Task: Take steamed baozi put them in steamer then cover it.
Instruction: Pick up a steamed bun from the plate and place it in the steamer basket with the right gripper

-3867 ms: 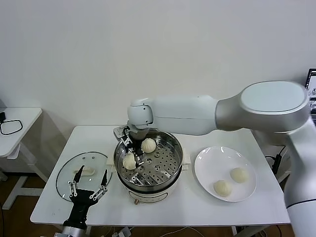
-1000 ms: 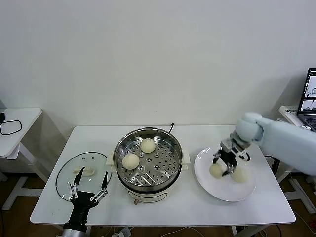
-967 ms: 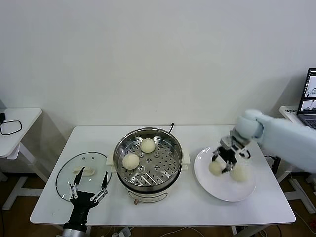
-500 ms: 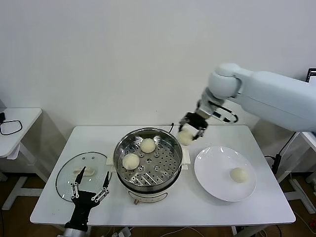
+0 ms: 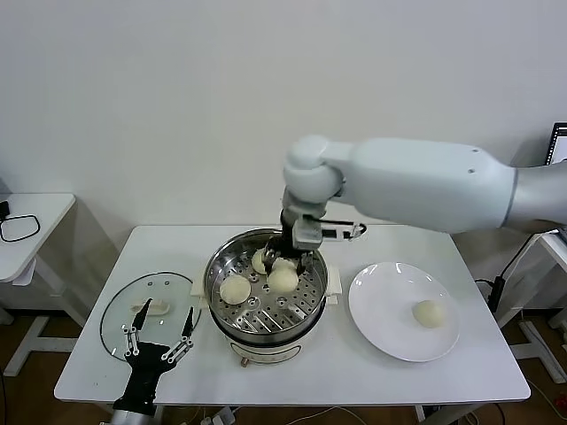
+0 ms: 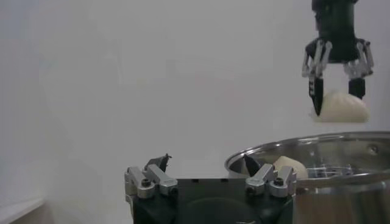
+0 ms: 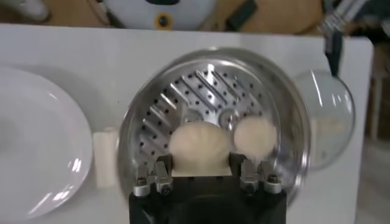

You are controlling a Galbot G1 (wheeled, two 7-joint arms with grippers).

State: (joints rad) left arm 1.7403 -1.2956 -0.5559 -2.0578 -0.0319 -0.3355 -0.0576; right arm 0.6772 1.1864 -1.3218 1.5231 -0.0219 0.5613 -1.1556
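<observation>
My right gripper [image 5: 283,269] is shut on a steamed baozi [image 5: 283,281] and holds it well above the perforated tray of the steamer [image 5: 306,310]. Two more cream-white baozi lie on the tray, one at the left [image 5: 235,289] and one at the back [image 5: 260,259]. In the right wrist view the held baozi [image 7: 200,145] fills the space between the fingers, with another baozi [image 7: 255,135] beside it. A last baozi [image 5: 430,313] rests on the white plate [image 5: 381,305]. The glass cover [image 5: 120,310] lies flat on the table left of the steamer. My left gripper [image 5: 165,312] stands open at the cover's near edge.
The white table's front edge [image 5: 292,390] runs close below the steamer. A small side table [image 5: 27,221] with a black cable stands at far left. The right arm spans above the table's right half. The plate [image 7: 36,152] lies beside the steamer [image 7: 292,109].
The right gripper lifted one baozi off the plate and carried it leftwards to above the steamer tray. One baozi is left on the plate. The left arm has not moved.
</observation>
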